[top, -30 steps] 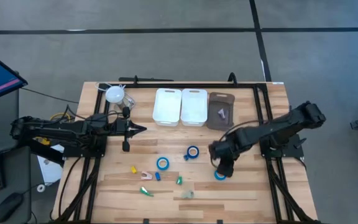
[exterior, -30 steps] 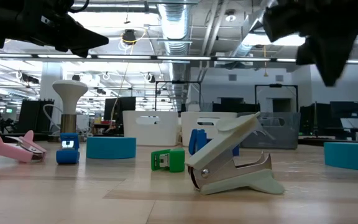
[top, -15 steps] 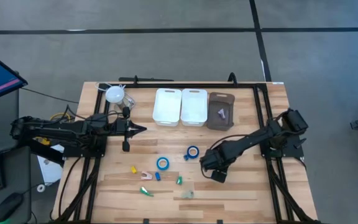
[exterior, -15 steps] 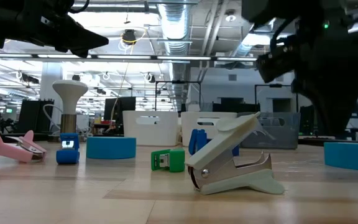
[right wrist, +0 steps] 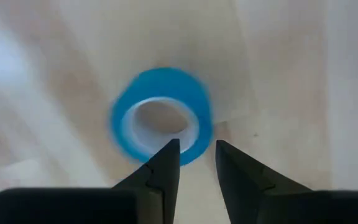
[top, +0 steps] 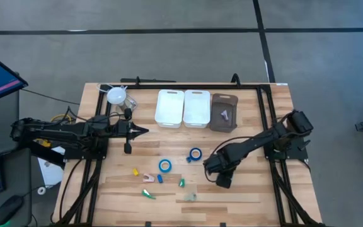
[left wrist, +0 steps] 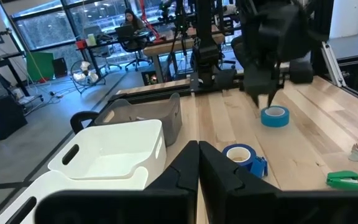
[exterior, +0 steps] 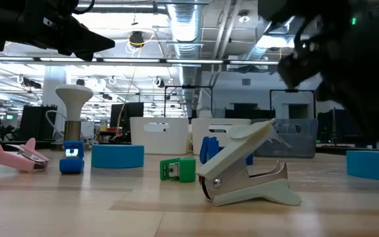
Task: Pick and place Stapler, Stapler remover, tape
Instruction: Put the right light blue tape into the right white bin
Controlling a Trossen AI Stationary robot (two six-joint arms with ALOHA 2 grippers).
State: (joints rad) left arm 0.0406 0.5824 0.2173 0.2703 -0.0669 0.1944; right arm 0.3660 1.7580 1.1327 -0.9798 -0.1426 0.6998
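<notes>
Bright, even overhead light; ceiling strips glare in low view; tape roll beyond right gripper is blurred.

Wooden slat table with scattered office bits.
Two white bins side by side at the back edge, a dark tray just right of them. Nearer the front from the bins: two blue tape rolls, a pale staple remover, small yellow, pink, blue and green pieces.
</notes>
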